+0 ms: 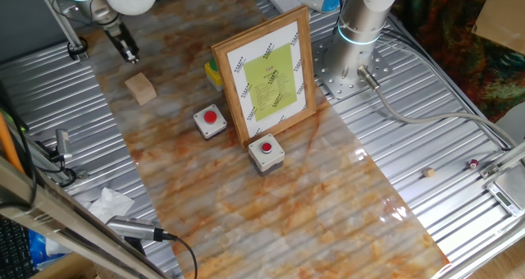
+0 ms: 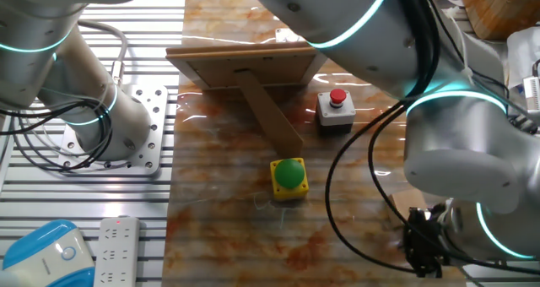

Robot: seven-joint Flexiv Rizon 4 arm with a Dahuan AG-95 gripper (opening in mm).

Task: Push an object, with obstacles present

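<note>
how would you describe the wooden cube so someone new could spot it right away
Start at the standing wood-framed picture with its yellow-green sheet on the marbled mat. Look left past the grey button box to the mat's far left edge, just below the gripper. The wooden cube there is plain light tan, with no red button.

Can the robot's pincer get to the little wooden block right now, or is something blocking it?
Probably yes. The pincer hangs just beside the wooden cube, with only bare tabletop between them. The grey button boxes and the picture frame stand off on the cube's far side.
</note>
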